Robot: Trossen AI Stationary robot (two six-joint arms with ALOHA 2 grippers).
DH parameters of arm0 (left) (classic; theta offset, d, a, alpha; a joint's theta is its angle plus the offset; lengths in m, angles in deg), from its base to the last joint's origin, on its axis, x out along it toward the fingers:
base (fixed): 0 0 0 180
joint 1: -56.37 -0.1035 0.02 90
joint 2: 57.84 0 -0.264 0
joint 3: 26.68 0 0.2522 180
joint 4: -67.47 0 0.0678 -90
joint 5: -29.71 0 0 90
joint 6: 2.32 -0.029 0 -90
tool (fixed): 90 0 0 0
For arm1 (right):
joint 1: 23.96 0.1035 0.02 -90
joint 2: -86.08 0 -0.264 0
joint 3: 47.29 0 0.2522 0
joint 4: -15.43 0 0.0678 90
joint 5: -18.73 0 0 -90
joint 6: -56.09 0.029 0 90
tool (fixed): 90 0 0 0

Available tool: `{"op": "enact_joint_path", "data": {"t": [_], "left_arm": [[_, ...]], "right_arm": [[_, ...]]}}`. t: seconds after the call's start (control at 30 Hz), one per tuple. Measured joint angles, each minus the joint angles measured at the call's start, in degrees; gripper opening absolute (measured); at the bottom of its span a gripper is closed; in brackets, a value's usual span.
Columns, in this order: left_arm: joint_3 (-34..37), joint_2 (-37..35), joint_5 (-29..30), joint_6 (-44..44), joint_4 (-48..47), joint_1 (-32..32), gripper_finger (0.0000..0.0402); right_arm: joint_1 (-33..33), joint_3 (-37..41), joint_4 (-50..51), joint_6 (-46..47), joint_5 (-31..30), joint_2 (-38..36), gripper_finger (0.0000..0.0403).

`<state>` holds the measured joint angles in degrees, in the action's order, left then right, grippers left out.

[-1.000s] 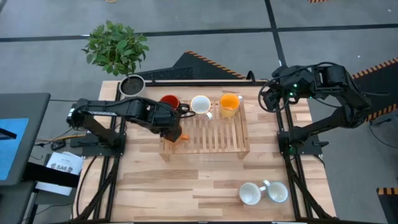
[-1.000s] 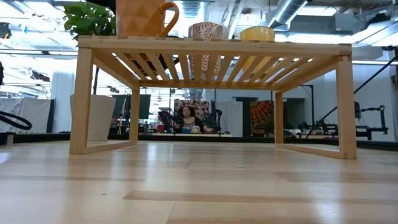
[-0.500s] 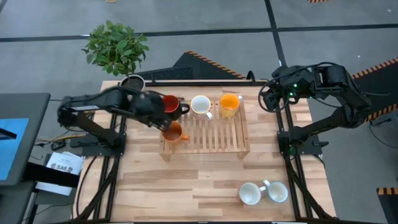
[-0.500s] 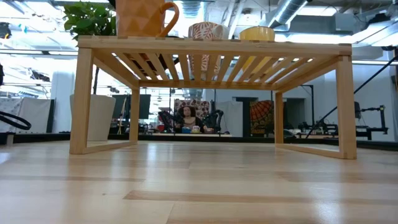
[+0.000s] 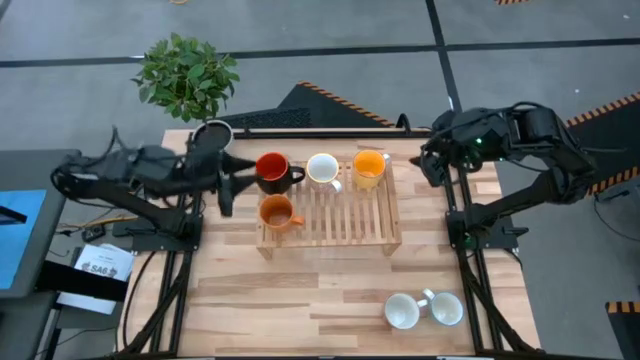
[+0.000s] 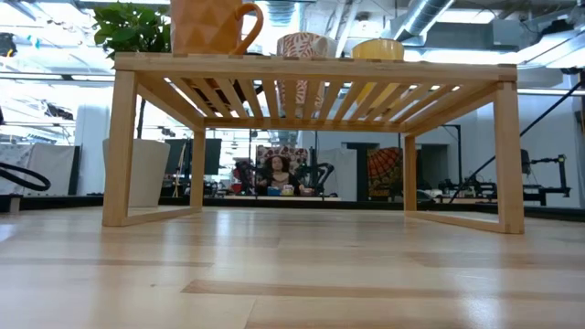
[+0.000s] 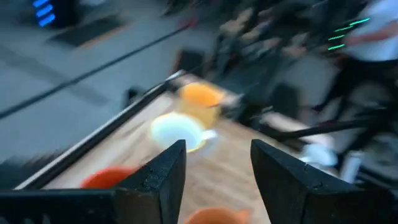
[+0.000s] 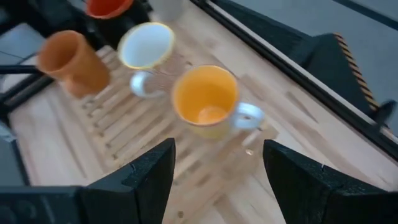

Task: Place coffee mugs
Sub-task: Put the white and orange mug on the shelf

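Observation:
Four mugs stand on the wooden slatted rack (image 5: pixel 340 222): the red one (image 5: pixel 271 167) with a black handle, a white one (image 5: pixel 322 168) and the yellow-orange one (image 5: pixel 369 167) along its far edge, and the darker orange one (image 5: pixel 276 212) at its near left. Two more pale mugs (image 5: pixel 402 311) (image 5: pixel 445 308) are on the table's near right. My left gripper (image 5: pixel 230 185) is open, left of the rack. It touches nothing. My right gripper (image 5: pixel 430 160) is open beyond the rack's far right corner. Its wrist view shows the yellow-orange mug (image 8: pixel 205 99) ahead.
A pale pot with a plant growing in it stands at the table's far left corner. Bare tabletop (image 5: pixel 300 300) stretches in front of the rack. In the low view a person (image 6: pixel 274 174) sits far behind the table.
My left gripper has drawn back from over the darker orange mug toward the table's left, ending left of the rack. The darker orange mug, partly covered by the gripper a second ago, stands alone on the rack's near left part.

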<state>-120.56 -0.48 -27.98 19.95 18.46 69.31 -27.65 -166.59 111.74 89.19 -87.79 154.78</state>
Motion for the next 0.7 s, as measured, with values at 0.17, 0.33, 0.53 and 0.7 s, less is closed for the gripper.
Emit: {"op": "enact_joint_path", "data": {"t": [0.17,0.33,0.53,0.7], "left_arm": [[20.65,-7.48,-6.79,-8.33,31.22,2.02,0.0165],[32.31,-11.53,-12.01,-13.24,50.65,1.23,0.0165],[33.73,-15.08,-13.97,-14.12,50.48,0.77,0.0165],[33.73,-16.78,-11.50,-14.43,50.00,0.77,0.0165]], "right_arm": [[2.93,0.00,-4.89,-0.61,0.01,0.00,0.0270],[4.80,0.00,-10.26,-2.04,0.01,0.00,0.0270],[5.20,0.00,-12.94,-2.05,-0.01,0.00,0.0270],[5.08,0.00,-13.11,1.43,1.30,0.02,0.0270]]}}
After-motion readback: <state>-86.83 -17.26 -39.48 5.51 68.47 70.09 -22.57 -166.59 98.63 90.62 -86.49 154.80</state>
